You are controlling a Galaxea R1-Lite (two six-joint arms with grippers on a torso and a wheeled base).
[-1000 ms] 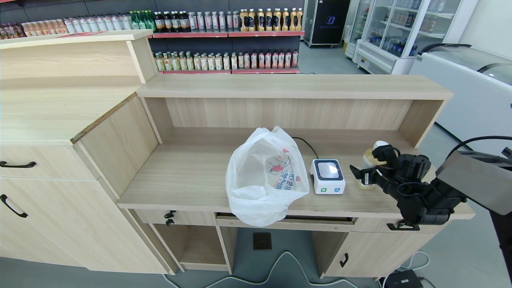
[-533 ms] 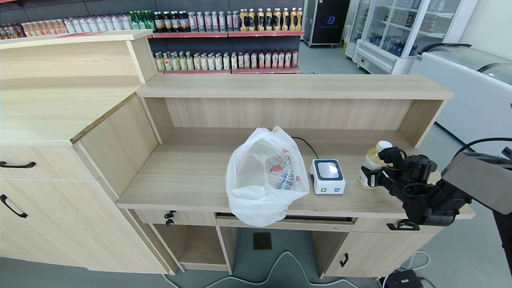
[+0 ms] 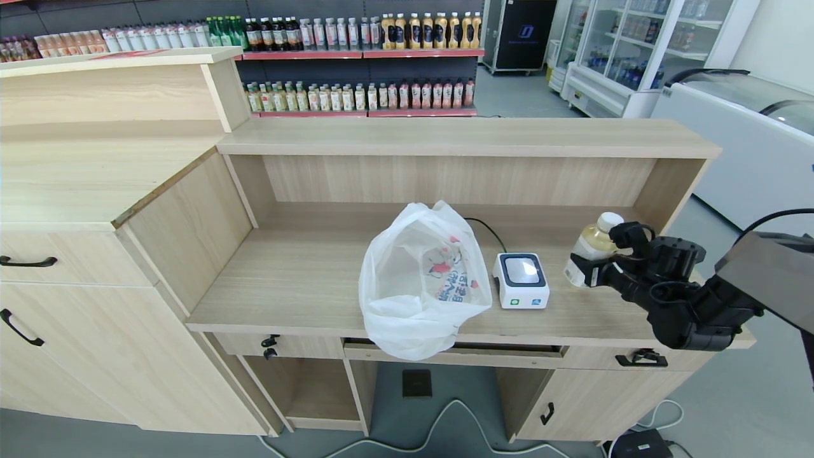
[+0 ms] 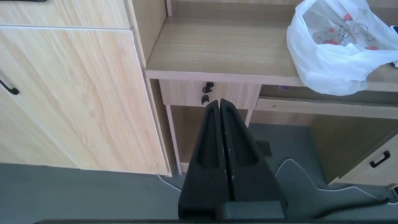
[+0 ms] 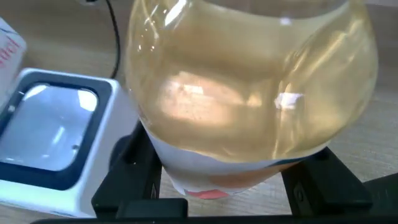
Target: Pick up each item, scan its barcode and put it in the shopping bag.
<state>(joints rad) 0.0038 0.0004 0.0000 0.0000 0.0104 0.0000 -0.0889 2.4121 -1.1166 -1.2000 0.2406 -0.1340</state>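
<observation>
Bottle [image 3: 593,247] of pale yellow drink with a white cap sits in the right claw [image 3: 601,256], at 3 o'clock of the scanner [image 3: 521,280] and near it; it is tilted, cap toward 1 o'clock; whether its base touches the tabletop [image 3: 299,280] cannot be told. In the right wrist view the claw [image 5: 224,186] pinches the bottle [image 5: 249,93] low on its body, one black finger [image 5: 127,177] on each side of the label, with the scanner [image 5: 50,137] just beside it. The scanner stands upright on the tabletop, its window facing up; its cable [image 3: 486,232] runs off toward 11 o'clock behind the bag [image 3: 420,280]. The bag, white plastic with red print, stands open at 9 o'clock of the scanner, touching it or nearly so, its lower edge hanging over the tabletop's front. The left claw [image 4: 221,124] hangs low, well apart from the bag [image 4: 339,43], its fingers pressed together.
</observation>
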